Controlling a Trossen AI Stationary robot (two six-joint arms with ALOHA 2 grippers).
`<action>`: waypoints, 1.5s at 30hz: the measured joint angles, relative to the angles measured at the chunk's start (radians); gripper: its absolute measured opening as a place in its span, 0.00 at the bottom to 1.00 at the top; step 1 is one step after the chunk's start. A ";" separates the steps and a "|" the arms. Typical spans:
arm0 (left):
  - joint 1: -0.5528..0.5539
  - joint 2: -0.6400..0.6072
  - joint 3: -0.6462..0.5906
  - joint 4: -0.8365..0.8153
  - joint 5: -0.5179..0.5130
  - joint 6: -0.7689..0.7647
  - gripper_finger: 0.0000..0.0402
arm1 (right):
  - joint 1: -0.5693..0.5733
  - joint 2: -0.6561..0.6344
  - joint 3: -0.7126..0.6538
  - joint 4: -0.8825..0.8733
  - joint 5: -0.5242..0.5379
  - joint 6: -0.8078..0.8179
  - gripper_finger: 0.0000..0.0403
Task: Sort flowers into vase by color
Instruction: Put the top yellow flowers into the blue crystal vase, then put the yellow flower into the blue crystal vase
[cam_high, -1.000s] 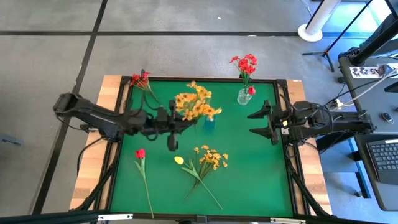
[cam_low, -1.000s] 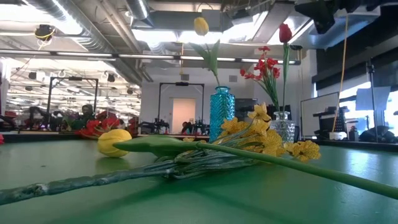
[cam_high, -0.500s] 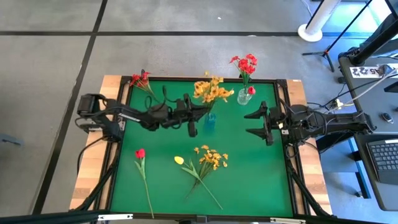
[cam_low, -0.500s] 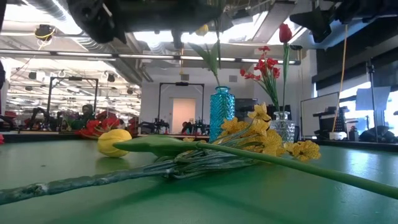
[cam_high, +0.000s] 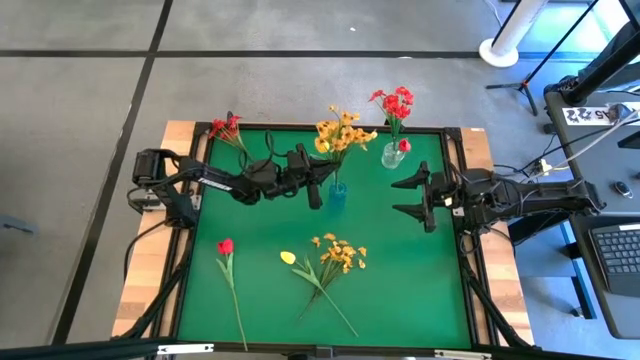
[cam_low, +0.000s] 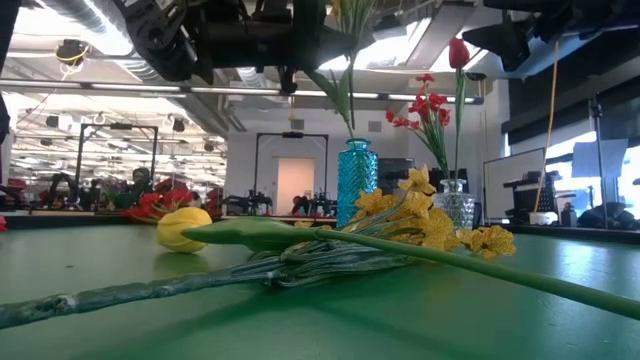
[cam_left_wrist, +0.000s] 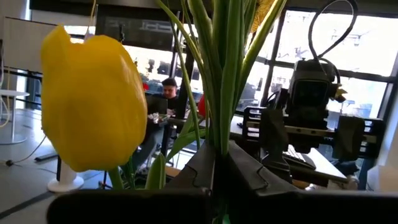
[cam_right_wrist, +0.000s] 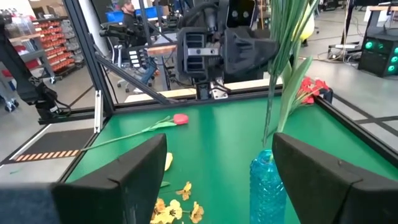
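A robotics lab: exposed ceiling ducts (cam_low: 150, 40), rows of metal rig frames (cam_low: 110, 160), a seated person (cam_left_wrist: 165, 93) at desks.

Both arms are matte black, built of boxy segments joined by rounded joints, with thin black cables looping along them. The left end effector (cam_high: 314, 190) has two dark, wedge-shaped fingers. The right end effector (cam_high: 410, 196) carries broad, flat black fingers (cam_right_wrist: 323, 180) with bevelled edges.

Grey concrete floor (cam_high: 80, 120), large windows (cam_left_wrist: 367, 43) and ceiling strip lights (cam_low: 60, 105).
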 joint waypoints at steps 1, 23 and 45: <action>0.001 0.000 0.000 0.000 0.000 0.000 0.03 | 0.000 0.001 0.000 -0.001 0.000 0.000 0.72; -0.008 0.122 0.002 0.052 -0.023 0.078 0.09 | 0.000 0.001 0.000 -0.010 0.000 0.000 0.72; -0.167 -0.165 0.002 -0.649 -0.255 0.084 0.50 | 0.000 0.000 0.001 -0.031 0.000 0.003 0.72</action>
